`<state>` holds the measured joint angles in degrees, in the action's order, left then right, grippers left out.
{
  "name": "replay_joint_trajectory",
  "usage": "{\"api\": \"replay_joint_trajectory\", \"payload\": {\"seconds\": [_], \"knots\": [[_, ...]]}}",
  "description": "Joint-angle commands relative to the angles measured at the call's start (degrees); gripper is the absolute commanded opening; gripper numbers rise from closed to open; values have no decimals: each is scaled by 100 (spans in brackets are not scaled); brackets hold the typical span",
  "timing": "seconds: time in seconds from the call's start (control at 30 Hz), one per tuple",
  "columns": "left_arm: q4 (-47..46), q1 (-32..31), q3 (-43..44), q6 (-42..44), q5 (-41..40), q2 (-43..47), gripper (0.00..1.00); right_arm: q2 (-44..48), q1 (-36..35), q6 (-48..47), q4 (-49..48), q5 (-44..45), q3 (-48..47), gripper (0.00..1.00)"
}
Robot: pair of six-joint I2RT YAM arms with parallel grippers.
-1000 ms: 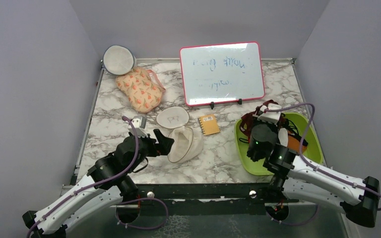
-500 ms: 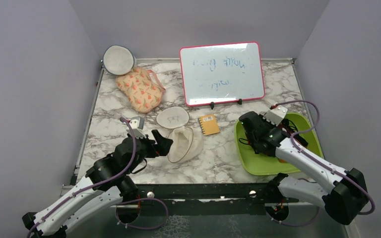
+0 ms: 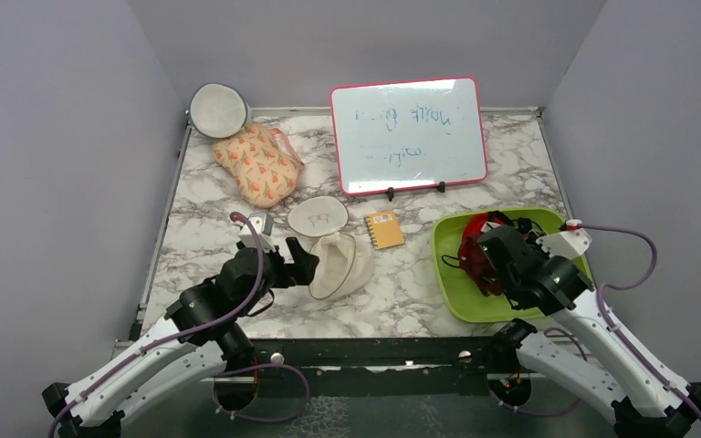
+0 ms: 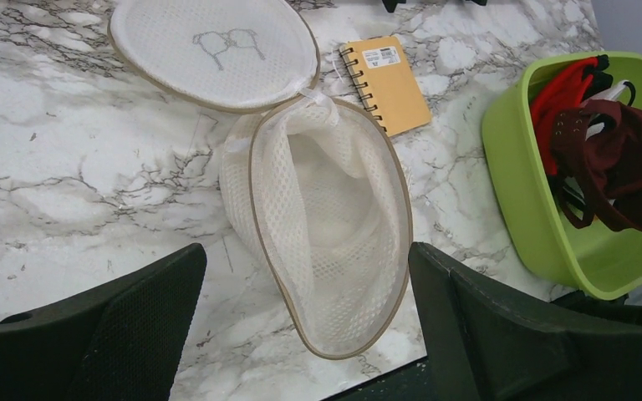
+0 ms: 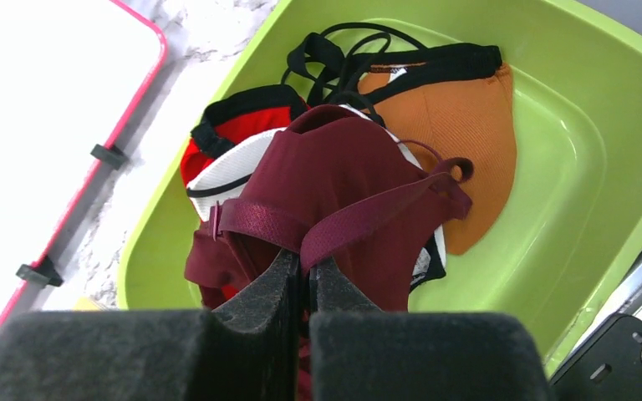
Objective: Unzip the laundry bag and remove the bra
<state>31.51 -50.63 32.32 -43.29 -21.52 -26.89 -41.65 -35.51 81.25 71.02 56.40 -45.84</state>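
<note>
Laundry bag [image 4: 326, 242] lies unzipped on the marble table [image 4: 67, 167], its mesh pouch gaping open toward the left wrist camera. Its round flap [image 4: 217, 46] with the small squiggle lies flat beyond it, joined to the pouch at one point of the rim. The left gripper [image 4: 301, 259] hovers well above the table just short of the bag, fingers spread wide, and touches nothing. An orange notepad [image 4: 389, 83] rests just beside the bag's far right edge. Well to the right, the maroon bra [image 5: 343, 175] hangs from the right gripper [image 5: 305, 267], whose fingers are pressed together on a maroon strap. It hangs inside the green bin [image 5: 602, 109], draped on other garments there: an orange one [image 5: 468, 125] with black straps and a red one [image 5: 234, 117] with black trim. A pink-framed whiteboard [image 3: 409, 132] stands at the back of the table, with a peach floral pouch [image 3: 257, 164] and a grey-rimmed white disc [image 3: 217, 109] at the far left corner.
</note>
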Motion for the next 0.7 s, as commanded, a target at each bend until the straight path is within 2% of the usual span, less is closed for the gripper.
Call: {"api": "replay_joint_trajectory", "payload": {"seconds": [0.0,0.27,0.4,0.53,0.67], "knots": [[-145,7,327,259,-202,-151,86,-282,26,-281,-406,-292,224,1],[-147,8,346,251,58,-219,86,-1606,146,-1112,-2532,-752,795,6],[-186,4,384,311,317,-356,90,-2063,618,-1737,-3549,-1307,1103,9],[-291,3,565,599,642,-836,91,-1861,732,-2015,-3519,-1446,1004,26],[-558,29,747,959,803,-1407,93,-1184,731,-2489,-3378,-1439,860,53]]}}
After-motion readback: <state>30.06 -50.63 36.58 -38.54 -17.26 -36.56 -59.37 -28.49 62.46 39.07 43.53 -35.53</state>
